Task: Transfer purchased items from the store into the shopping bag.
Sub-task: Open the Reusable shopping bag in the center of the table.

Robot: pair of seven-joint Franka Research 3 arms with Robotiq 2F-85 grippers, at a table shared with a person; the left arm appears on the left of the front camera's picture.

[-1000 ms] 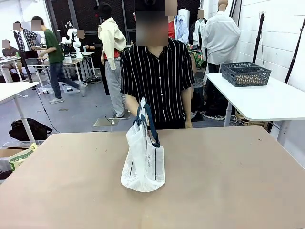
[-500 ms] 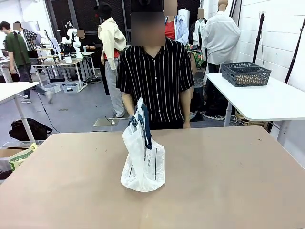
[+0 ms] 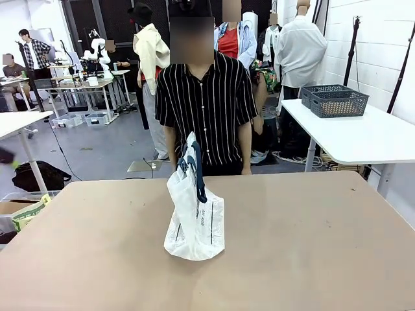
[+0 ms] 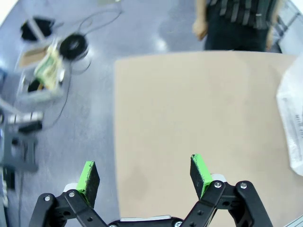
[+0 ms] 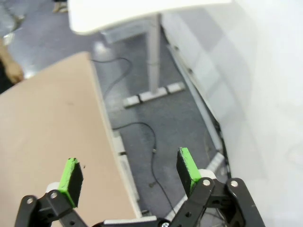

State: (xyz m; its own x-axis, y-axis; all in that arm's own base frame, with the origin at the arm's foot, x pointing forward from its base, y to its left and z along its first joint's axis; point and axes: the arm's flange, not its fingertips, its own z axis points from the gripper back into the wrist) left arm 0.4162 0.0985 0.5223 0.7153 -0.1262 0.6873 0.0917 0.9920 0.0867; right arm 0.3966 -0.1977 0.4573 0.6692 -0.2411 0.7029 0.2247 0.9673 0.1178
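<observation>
Two claws are both spread wide, and nothing is between their green pads. In the left wrist view the left claw [image 4: 143, 172] hangs over the side edge of the table [image 4: 199, 109]: one pad is over the grey floor and the other is over the beige top. At the right border of this view a part of the shopping bag [image 4: 291, 118] can be seen, well apart from the claw. In the right wrist view the right claw [image 5: 129, 170] hangs over another edge of the table [image 5: 52, 127]. Under it are the floor, a thin cable [image 5: 154, 151] and the foot of a white side table [image 5: 154, 61].

In the front view the shopping bag [image 3: 194, 217] stands upright on the table [image 3: 311, 246], a little left of the middle and well in from the far side. It is whitish and half transparent, with dark print on the side. Its navy handles [image 3: 196, 165] rise to a point at the top. What is inside the bag cannot be told.

Behind the bag, at the far side, stands a person [image 3: 204, 103] in a black shirt with thin white stripes. The arms hang down and do not touch the bag. On the white side table [image 3: 363, 139] at the right are dark grey lattice baskets [image 3: 334, 100], far from the bag.
</observation>
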